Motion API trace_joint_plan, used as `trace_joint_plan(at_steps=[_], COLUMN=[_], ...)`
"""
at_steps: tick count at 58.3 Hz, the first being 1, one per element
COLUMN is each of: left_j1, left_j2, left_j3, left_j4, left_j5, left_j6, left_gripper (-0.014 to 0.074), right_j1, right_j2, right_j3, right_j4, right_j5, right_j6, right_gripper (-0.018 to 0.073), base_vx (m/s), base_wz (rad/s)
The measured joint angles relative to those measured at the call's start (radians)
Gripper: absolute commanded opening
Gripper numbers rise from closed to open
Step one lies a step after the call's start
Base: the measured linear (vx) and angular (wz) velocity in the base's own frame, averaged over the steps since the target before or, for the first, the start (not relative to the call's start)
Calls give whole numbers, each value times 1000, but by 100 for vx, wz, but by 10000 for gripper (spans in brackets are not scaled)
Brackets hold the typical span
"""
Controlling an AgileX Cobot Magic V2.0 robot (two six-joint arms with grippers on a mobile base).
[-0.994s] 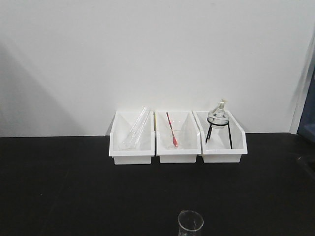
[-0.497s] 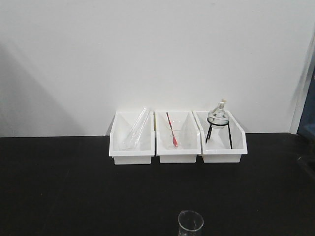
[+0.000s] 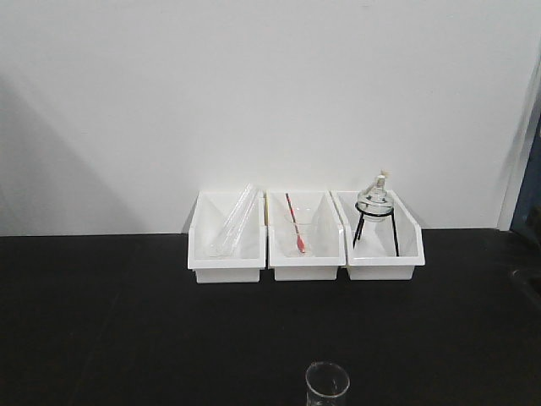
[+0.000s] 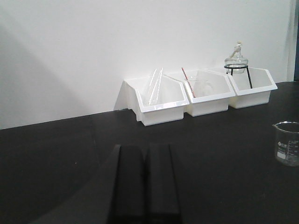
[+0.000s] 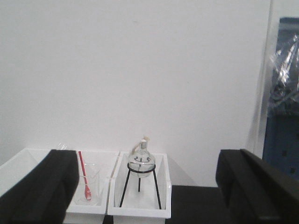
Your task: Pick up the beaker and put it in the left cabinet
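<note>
A clear beaker [image 3: 328,385] stands upright at the near edge of the black worktop [image 3: 127,321], a little right of the middle. It lies ahead and well to the right of the left gripper [image 4: 145,184], whose jaws are pressed together. The right gripper [image 5: 147,186] is spread wide and faces the white bins [image 3: 306,271] at the back edge. The beaker falls outside its view, so which arm is nearer cannot be told. The left cabinet is in view.
</note>
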Motion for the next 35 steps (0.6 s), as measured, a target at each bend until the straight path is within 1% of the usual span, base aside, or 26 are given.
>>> trace_joint_plan(at_steps=[7, 15, 19, 23, 27, 35], left_j1=[0, 0, 0, 0, 0, 0], left_j2=[0, 0, 0, 0, 0, 0], left_j3=[0, 0, 0, 0, 0, 0], left_j4=[0, 0, 0, 0, 0, 0], left_j5=[0, 0, 0, 0, 0, 0], left_j6=[0, 0, 0, 0, 0, 0], left_gripper=[1, 1, 1, 1, 1, 1], right_j1=[0, 0, 0, 0, 0, 0], right_j2=[66, 157, 207, 258, 322, 459], right_j3=[0, 5, 33, 72, 121, 207], right_j4=[-97, -248, -338, -401, -428, -448], right_j5=[-53, -104, -179, -271, -351, -488], right_j6=[83, 181, 209, 234, 260, 276], right_gripper=[575, 575, 575, 575, 575, 575], base_vx=[0, 0, 0, 0, 0, 0], base_wz=[0, 0, 0, 0, 0, 0])
